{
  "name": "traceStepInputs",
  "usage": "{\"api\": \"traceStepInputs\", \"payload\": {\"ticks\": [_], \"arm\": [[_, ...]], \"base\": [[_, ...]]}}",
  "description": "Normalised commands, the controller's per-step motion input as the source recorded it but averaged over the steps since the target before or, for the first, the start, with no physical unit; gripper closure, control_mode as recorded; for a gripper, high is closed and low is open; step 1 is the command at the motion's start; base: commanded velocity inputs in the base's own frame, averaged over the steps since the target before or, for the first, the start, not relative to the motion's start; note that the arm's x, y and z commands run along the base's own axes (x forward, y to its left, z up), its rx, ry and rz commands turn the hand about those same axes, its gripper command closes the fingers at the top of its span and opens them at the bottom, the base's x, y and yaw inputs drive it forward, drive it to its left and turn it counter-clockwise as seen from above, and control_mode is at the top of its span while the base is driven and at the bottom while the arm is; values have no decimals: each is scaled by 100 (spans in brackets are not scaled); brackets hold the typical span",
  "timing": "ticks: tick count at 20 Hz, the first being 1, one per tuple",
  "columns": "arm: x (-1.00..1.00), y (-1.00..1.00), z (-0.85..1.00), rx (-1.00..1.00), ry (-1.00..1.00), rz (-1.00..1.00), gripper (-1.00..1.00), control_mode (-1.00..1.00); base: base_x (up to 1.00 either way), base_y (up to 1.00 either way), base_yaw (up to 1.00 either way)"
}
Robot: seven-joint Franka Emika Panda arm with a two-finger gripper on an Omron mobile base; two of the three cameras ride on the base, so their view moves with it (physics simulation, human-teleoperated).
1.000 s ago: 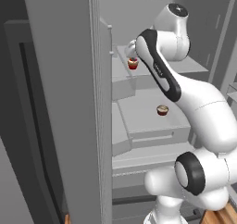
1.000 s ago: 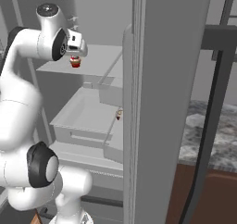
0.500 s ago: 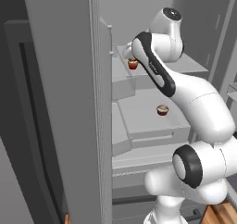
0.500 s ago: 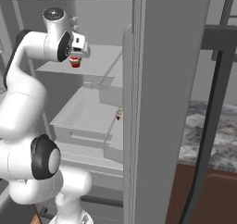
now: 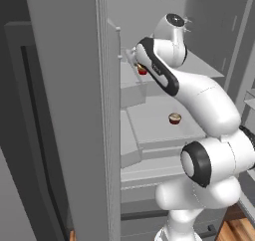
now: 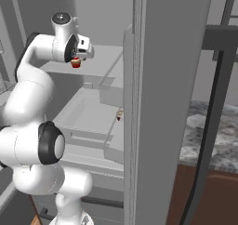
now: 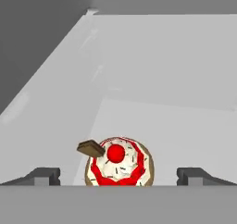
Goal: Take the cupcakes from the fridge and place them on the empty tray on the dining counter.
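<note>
Up close, red-and-white swirled cupcake (image 7: 119,164)

The open grey fridge door fills the left of the left base view, with a dark handle on it. At the lower right of the right base view a brown cabinet front (image 6: 218,196) sits below, crossed by a dark curved bar (image 6: 211,126). Light is flat and even.
</note>
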Motion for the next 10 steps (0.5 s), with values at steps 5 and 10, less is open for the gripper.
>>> {"api": "traceStepInputs", "payload": {"ticks": [5,10], "arm": [[26,0,-1,0,0,0,-100,-100],[10,3,-6,0,0,0,-100,-100]], "base": [[0,0,0],[0,0,0]]}}
